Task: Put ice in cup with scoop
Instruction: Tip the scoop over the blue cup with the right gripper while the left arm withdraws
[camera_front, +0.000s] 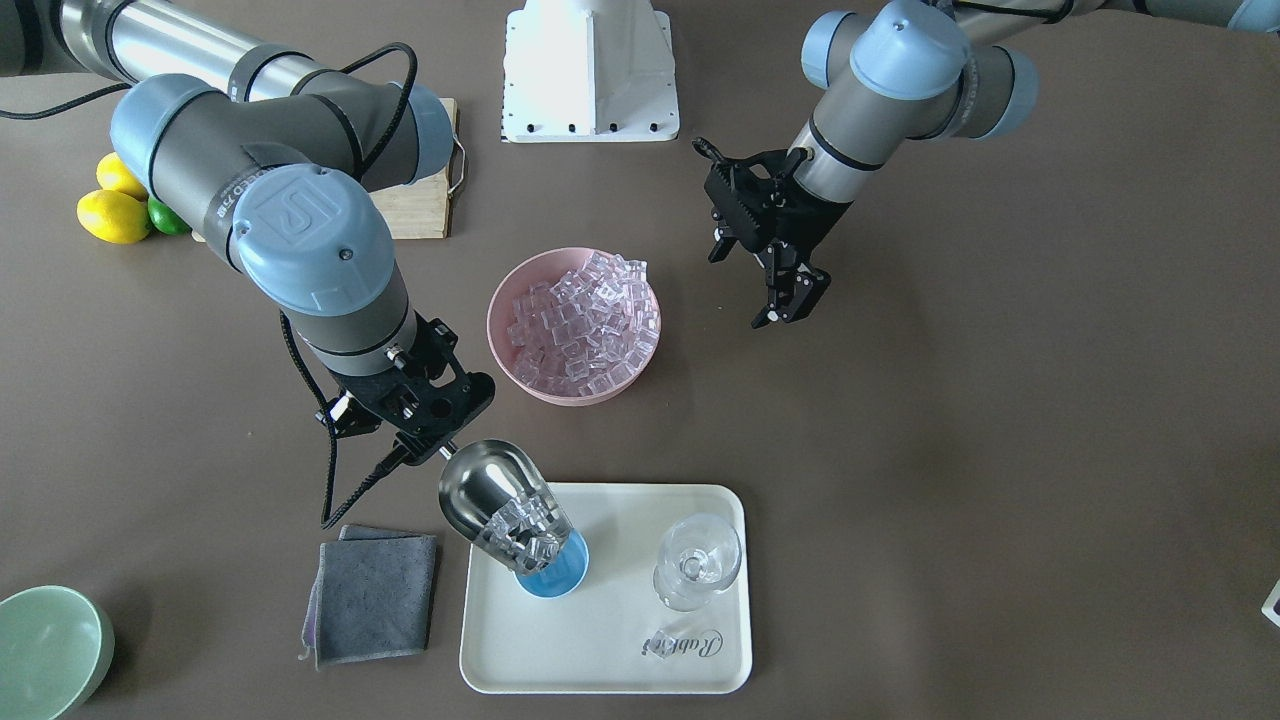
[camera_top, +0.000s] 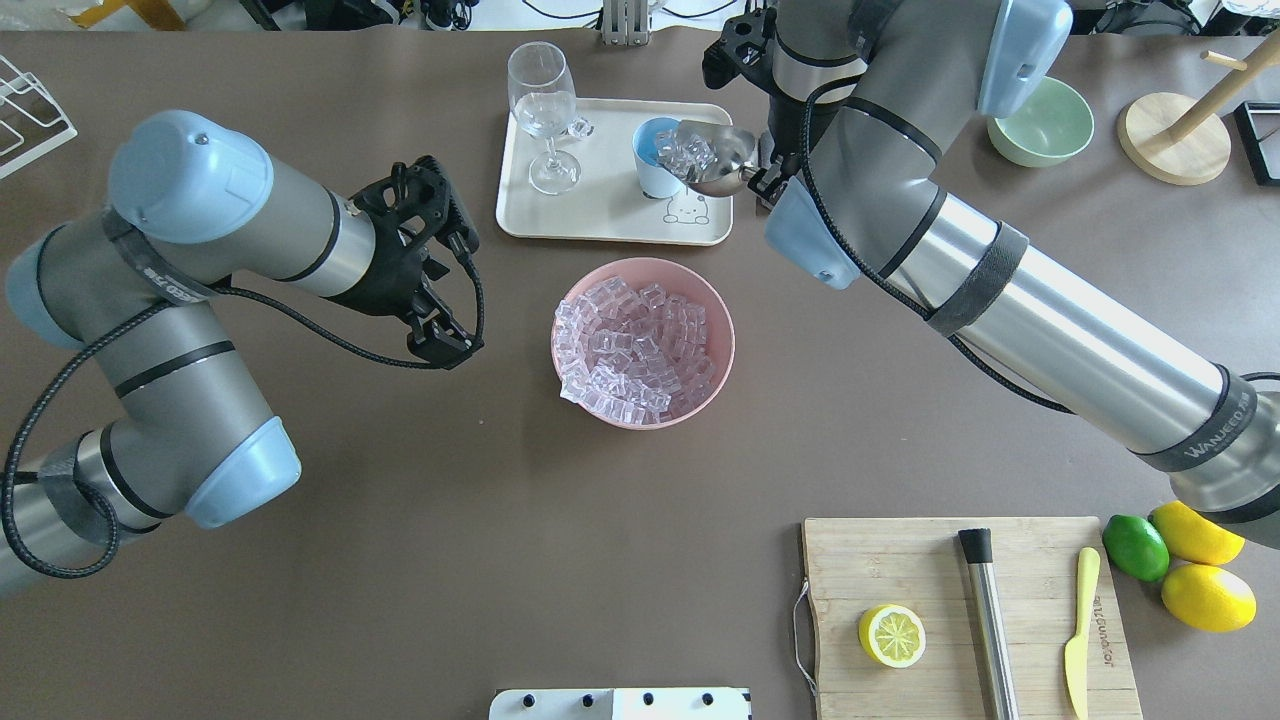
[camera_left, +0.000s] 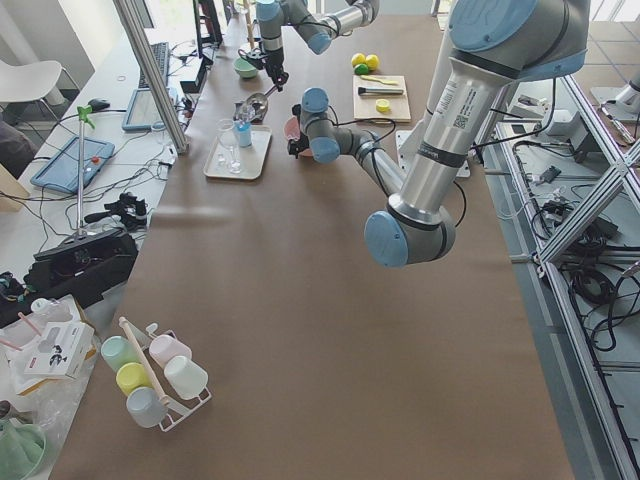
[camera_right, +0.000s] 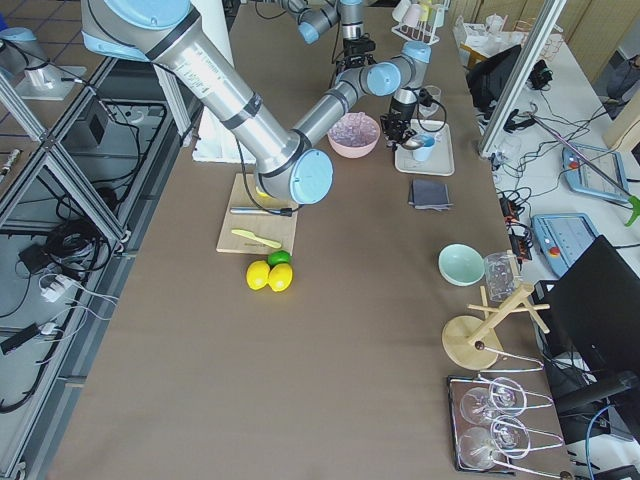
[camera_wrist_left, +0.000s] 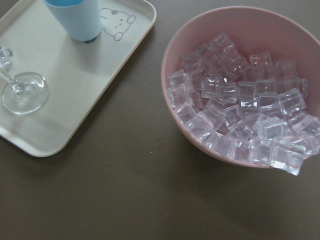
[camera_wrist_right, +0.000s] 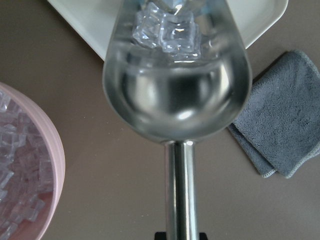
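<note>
The front-facing and overhead cameras both look steeply down on the bowl (camera_front: 560, 390) and tray (camera_front: 600, 640) from opposite sides, so the tray lies nearest in one and farthest in the other. The two side cameras sit high and far back at either end of the table (camera_left: 300, 330), facing each other along it. The left wrist camera looks closely down on bowl and tray corner, and the right one looks along the scoop (camera_wrist_right: 175, 85), very near.

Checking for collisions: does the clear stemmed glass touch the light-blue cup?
Apart. The front-facing view shows bare cream tray between the clear stemmed glass and the light-blue cup.
</note>
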